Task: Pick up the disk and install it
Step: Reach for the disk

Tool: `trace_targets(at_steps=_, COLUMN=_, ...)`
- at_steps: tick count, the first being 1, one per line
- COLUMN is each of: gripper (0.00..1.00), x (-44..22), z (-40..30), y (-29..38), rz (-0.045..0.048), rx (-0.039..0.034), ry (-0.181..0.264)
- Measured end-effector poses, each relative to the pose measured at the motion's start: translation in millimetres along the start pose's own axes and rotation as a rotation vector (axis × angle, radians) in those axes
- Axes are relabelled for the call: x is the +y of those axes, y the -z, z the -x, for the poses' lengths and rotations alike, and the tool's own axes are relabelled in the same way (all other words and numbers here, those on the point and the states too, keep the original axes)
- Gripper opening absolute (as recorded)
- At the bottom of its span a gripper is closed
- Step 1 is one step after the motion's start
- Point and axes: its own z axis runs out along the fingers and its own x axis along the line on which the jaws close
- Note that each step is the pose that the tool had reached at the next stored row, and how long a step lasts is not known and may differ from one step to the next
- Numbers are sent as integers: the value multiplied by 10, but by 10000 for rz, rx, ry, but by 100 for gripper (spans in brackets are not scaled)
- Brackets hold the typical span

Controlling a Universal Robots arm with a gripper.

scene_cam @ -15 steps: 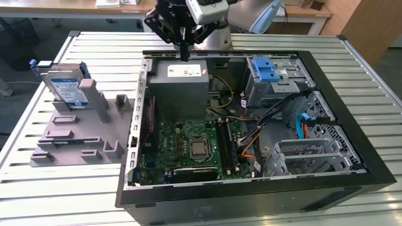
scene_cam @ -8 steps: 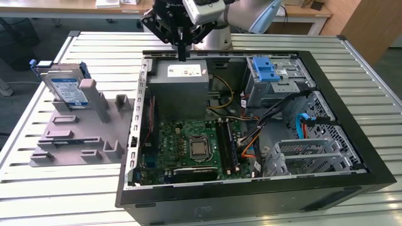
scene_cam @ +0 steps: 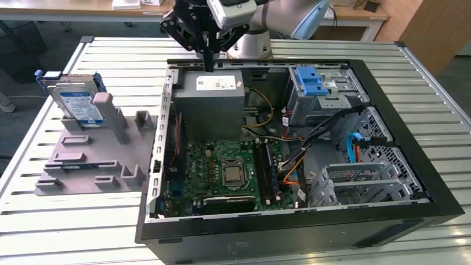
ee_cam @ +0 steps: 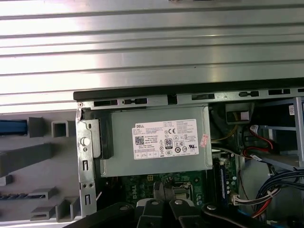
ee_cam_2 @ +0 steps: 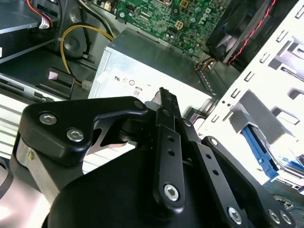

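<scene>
Grey holder (scene_cam: 83, 165) carries the disk (scene_cam: 79, 106) on edge, outside the computer case (scene_cam: 294, 223).

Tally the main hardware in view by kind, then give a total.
Disk: 1
Grey holder stand: 1
Open computer case: 1
Power supply box: 1
Blue latch: 1
Total: 5
</scene>
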Motion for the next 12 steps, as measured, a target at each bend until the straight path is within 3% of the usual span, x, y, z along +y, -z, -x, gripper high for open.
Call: trace_targets(at_steps=12, gripper=11, x=-5, z=-65, y=-3, rz=0, rx=0, ry=1)
